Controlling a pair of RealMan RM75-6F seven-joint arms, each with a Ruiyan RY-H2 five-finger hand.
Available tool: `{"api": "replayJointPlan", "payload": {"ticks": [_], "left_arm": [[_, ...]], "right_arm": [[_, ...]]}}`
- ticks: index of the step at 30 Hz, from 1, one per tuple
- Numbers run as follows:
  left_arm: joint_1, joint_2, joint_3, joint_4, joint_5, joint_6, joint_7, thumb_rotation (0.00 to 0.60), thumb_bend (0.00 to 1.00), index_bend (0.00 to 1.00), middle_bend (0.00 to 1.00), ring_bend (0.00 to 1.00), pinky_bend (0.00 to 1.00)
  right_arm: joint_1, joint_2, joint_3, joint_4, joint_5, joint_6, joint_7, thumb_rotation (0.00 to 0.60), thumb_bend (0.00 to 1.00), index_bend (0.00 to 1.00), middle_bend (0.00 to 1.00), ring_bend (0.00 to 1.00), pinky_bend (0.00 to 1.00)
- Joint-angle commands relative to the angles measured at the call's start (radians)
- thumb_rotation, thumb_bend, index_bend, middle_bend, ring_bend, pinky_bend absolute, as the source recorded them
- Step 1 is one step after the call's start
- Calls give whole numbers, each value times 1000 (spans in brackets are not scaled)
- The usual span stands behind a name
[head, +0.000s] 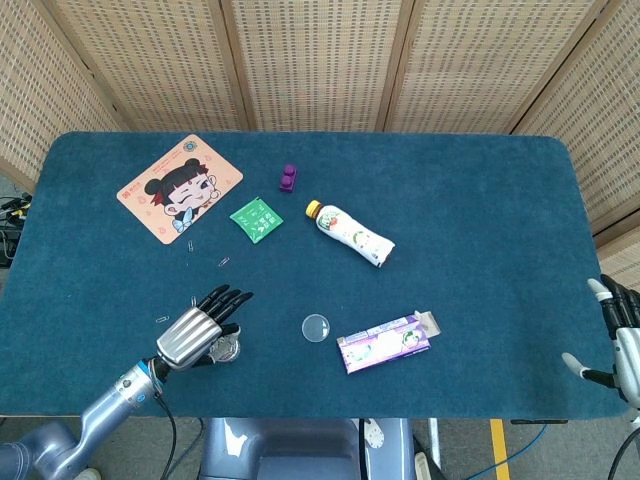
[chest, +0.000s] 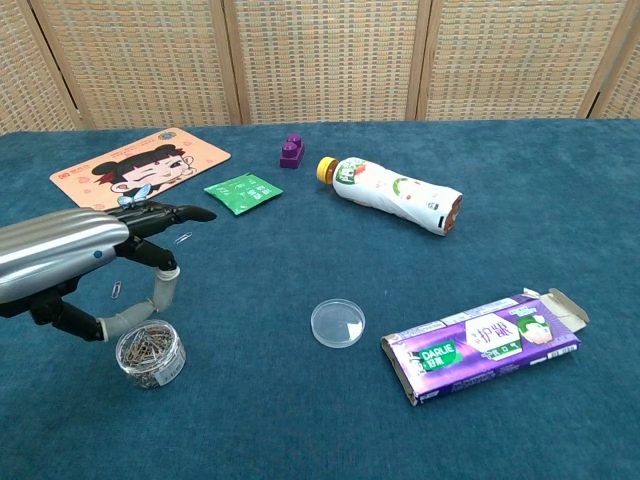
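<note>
Item: clip jar, small clear round tub of paper clips, upright on the blue bench, near the front edge at left.
Left hand: hovers directly over the jar, fingers spread wide and pointing toward the bench's middle, thumb hanging just above the rim; holds nothing.
Right hand: at the far right edge, fingers apart, empty, well apart from the jar.
Nearby: round lid to the right.
</note>
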Motion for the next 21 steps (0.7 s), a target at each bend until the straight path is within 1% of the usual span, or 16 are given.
{"api": "replayJointPlan", "payload": {"ticks": [1,6,10,21], "left_arm": [[3,-9,0,-3,-15,-11,20,600,512,752,0,0,0],[11,-8,-6,5,-42,-18,40,600,512,752,0,0,0],[11,-10,-7,11,-68,-43,53,600,513,752,0,0,0],[10,-26,-6,15,-98,-76,77,600,513,752,0,0,0]], "right_arm": [[-1,2,1,0,1,1,5,600,0,13,0,0,0],[-2,5,1,1,1,3,14,600,0,13,0,0,0],[-3,8,0,-1,-2,4,18,600,0,13,0,0,0],[-7,13,2,0,-1,12,32,600,0,13,0,0,0]]}}
